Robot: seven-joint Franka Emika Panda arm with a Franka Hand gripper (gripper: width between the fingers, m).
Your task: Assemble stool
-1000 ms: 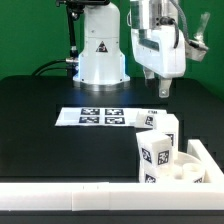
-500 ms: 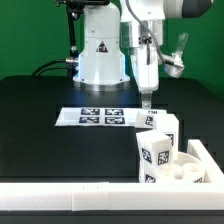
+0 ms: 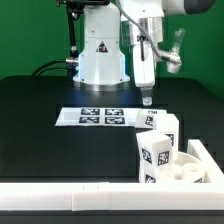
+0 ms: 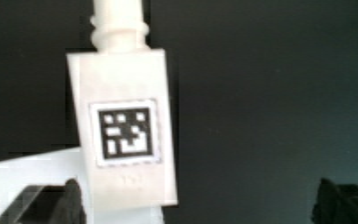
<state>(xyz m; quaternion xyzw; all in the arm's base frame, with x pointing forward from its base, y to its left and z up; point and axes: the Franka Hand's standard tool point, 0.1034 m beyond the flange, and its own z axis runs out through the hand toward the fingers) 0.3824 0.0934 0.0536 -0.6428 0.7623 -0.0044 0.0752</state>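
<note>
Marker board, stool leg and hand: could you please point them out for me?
marker board (image 3: 100,117), exterior view, its tagged top face.
stool leg (image 4: 124,128), wrist view, its square tag.
hand (image 3: 147,99), exterior view, midway between its fingertips.

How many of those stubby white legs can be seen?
3: one stool leg stands beside the round seat, another leg behind it, and a third lies beside the marker board. More may be hidden.
</note>
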